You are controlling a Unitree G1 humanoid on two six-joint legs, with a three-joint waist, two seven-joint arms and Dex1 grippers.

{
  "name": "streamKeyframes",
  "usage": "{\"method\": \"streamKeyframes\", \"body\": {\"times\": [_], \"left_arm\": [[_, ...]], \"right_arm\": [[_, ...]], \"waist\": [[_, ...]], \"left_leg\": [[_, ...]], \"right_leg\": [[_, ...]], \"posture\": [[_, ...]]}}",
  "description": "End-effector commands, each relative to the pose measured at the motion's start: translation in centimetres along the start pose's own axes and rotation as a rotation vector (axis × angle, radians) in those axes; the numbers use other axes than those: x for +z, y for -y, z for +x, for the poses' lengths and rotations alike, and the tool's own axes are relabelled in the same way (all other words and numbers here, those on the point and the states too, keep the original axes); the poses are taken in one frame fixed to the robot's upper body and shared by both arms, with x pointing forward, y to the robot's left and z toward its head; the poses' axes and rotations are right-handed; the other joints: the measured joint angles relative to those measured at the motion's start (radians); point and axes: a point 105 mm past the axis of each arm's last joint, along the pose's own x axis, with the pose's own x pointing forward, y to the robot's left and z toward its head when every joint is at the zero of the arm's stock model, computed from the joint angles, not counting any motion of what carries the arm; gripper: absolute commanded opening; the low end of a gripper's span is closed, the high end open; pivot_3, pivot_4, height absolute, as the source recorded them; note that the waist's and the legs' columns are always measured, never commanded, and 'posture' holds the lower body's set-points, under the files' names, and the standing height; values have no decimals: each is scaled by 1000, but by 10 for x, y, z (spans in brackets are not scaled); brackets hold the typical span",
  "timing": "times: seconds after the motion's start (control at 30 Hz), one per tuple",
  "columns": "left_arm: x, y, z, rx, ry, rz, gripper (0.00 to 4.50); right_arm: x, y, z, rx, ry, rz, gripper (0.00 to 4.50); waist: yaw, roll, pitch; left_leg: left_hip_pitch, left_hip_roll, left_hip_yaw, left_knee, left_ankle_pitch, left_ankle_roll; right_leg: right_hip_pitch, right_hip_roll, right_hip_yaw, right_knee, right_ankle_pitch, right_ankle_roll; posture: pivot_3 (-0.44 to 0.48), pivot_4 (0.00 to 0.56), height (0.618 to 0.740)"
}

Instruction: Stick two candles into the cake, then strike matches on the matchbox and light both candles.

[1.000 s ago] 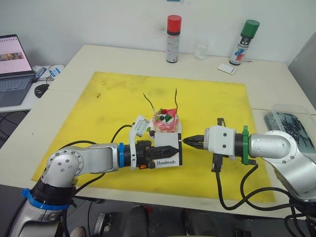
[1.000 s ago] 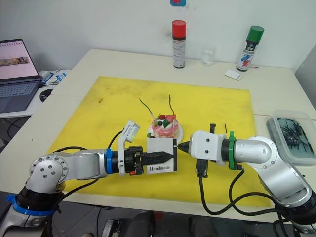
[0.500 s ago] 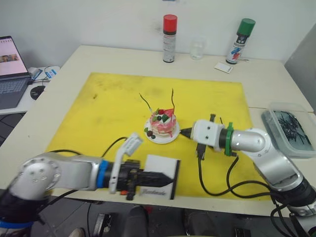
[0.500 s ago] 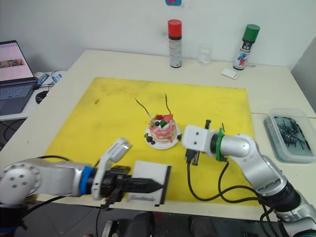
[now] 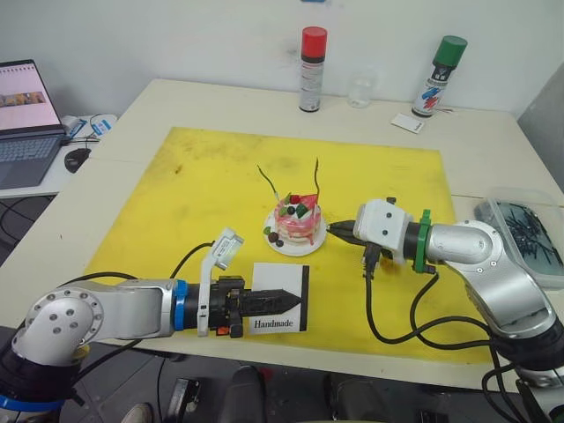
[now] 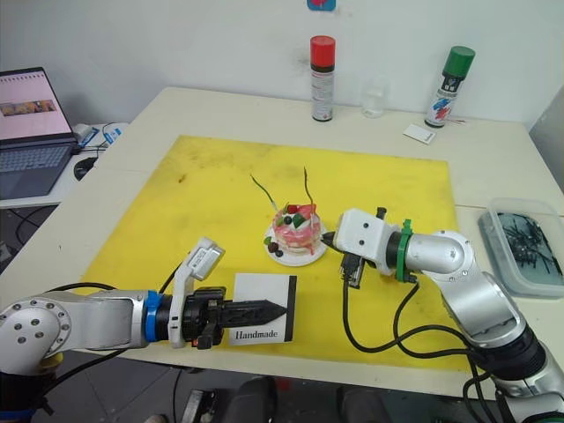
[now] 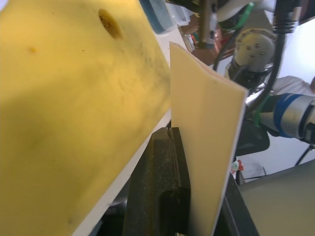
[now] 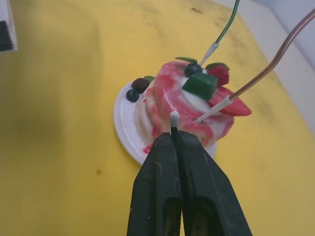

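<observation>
Holding the matchbox (image 5: 280, 298) upright in my left gripper (image 5: 280, 301), jaws clamped on it, I see it standing at the near edge of the yellow mat (image 5: 176, 194), apart from the cake (image 5: 297, 218). My right gripper (image 8: 173, 136) has its jaws pinched shut on a match (image 8: 173, 119), white tip just beside the cake's side. Both candles (image 8: 224, 25) stand in the cake on its plate (image 8: 124, 118), unlit.

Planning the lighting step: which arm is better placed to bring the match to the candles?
Right. Its tool grips a match beside the cake with both candles; the left tool holds the matchbox.
</observation>
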Motion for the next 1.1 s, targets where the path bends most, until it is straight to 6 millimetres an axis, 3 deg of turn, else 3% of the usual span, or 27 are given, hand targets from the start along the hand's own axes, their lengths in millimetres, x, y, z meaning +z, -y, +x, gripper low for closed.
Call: {"method": "streamKeyframes", "body": {"times": [0.03,0.33,0.57,0.77,0.9,1.07,1.1], "left_arm": [[0,7,3,-29,4,20,0],[0,7,4,-31,3,22,0],[0,9,5,-41,0,26,0],[-2,11,5,-49,-10,32,0],[-4,11,4,-37,-10,36,0],[-8,15,3,-38,-11,29,0],[-8,15,3,-37,-11,27,0]], "right_arm": [[7,5,-9,-27,23,65,58],[5,8,-19,-12,18,442,58],[-14,-10,-28,157,-135,699,58],[-32,-24,-24,272,-218,765,58],[-50,-25,-9,271,-244,771,58],[-54,-30,-3,285,-242,766,58],[-53,-30,-2,286,-240,764,236]], "waist": [[0,0,0],[-1,0,0],[-1,0,0],[-4,0,0],[-6,0,0],[-6,0,0],[-6,0,0]], "left_leg": [[0,0,0,0,0,0],[0,0,0,0,0,0],[0,0,1,0,0,0],[0,0,2,0,0,0],[0,0,2,0,0,0],[0,0,2,0,0,0],[0,0,2,0,0,0]], "right_leg": [[0,0,0,0,0,0],[0,0,0,0,0,0],[-1,0,1,0,0,0],[-1,0,1,0,0,0],[-2,0,2,0,0,0],[-2,0,2,0,0,0],[-2,0,2,0,0,0]], "posture": [[0,150,740],[0,150,740],[0,150,740],[0,150,740],[0,150,740],[0,150,740],[0,150,740]]}}
